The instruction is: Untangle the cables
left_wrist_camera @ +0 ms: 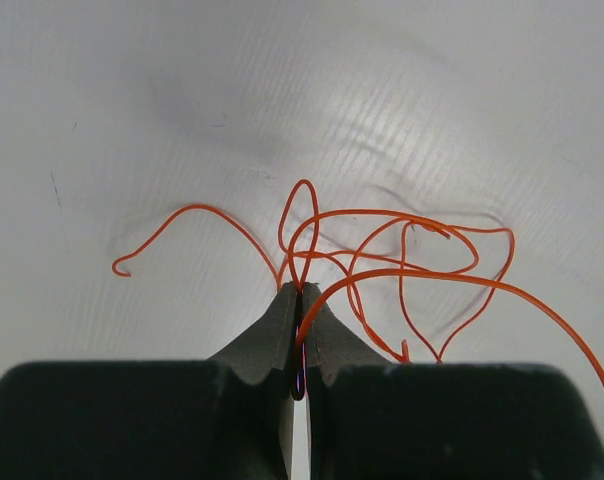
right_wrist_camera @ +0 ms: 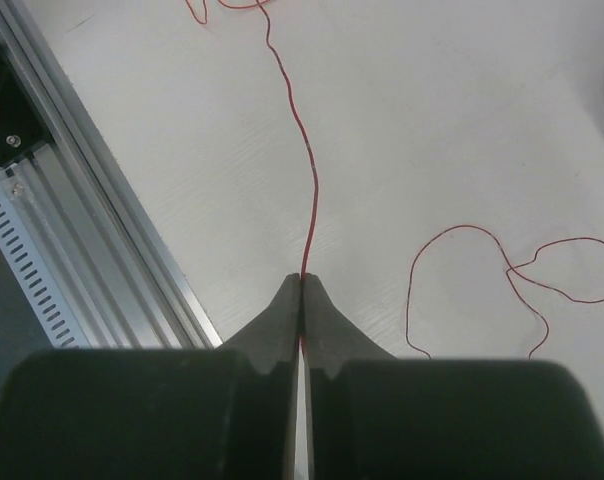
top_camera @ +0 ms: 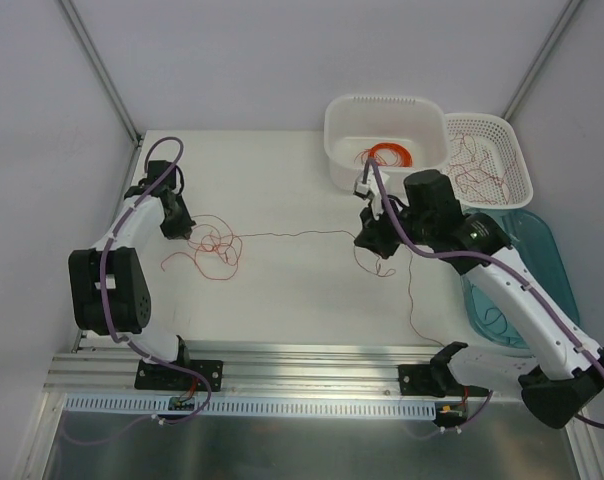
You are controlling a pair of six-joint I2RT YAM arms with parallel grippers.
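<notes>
The cables lie as a loose red-orange scribble on the white table at the left, with one thin strand running right. My left gripper is shut on orange loops of the cables, pinched at its tip. Over at the middle right, my right gripper is shut on the thin red strand, which leaves its tip and stretches away. More of that strand curls on the table and trails toward the front.
A white tub at the back holds a wound orange ring coil. A white mesh basket with red wires stands to its right. A teal bin sits under the right arm. The aluminium rail runs along the front.
</notes>
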